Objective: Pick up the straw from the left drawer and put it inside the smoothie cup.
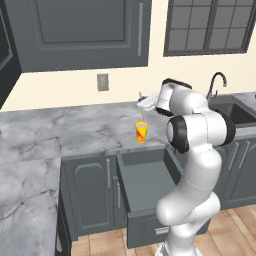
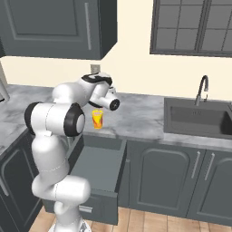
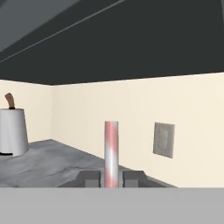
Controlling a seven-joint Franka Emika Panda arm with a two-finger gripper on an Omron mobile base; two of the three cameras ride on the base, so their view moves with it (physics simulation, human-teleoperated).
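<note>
The tool (image 3: 111, 178) pinches the straw (image 3: 111, 153) upright between its fingers, likely so it can drop in end-first. The smoothie cup (image 1: 141, 132) stands on the counter (image 1: 60, 132) just below the tool; the left drawer (image 1: 145, 182) hangs open lower down.

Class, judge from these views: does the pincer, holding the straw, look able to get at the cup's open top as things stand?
Probably yes. The pincer, shut on the straw, sits above the cup on the counter; nothing stands beside the cup.
</note>
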